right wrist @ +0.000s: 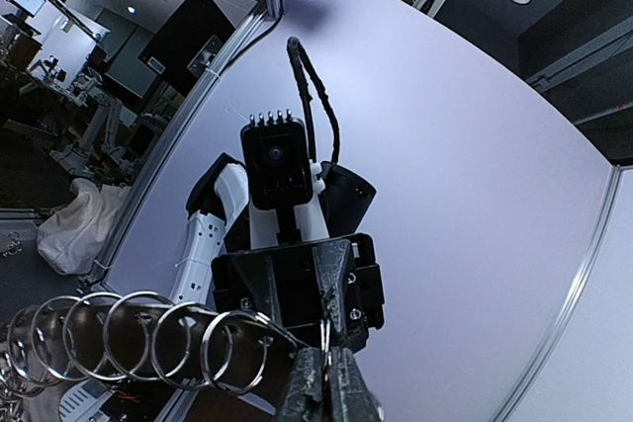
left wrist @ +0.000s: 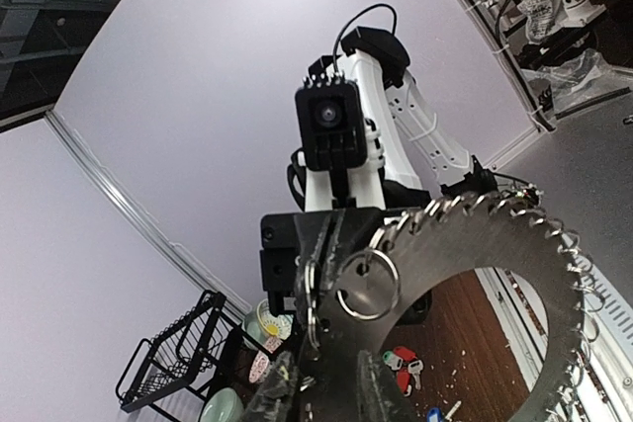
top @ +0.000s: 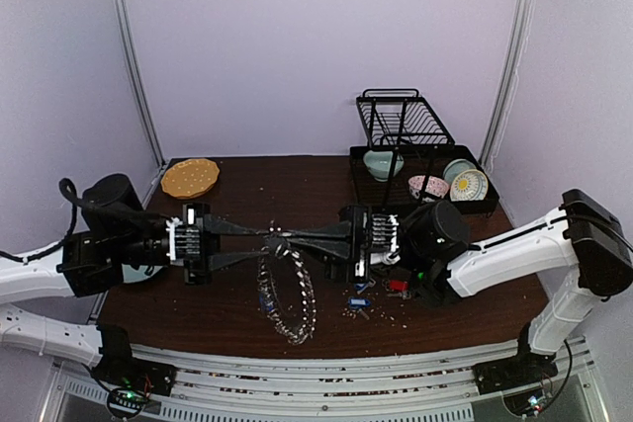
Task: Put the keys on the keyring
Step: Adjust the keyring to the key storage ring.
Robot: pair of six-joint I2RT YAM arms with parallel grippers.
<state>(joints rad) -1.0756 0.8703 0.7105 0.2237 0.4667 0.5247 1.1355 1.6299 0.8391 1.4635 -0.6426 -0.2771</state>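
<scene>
Keyring [top: 297, 328] dangles off right gripper [top: 284, 241] (left gripper [top: 268, 242] alongside).

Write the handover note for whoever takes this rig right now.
Right gripper: shut on the keyring, which hangs from it over the table.
Left gripper: at the same spot on the keyring; grip unclear.
Keys: loose on the table beside the right arm, red and blue tags showing.
Done: keyring picked up.
Left: thread the loose keys on.
</scene>
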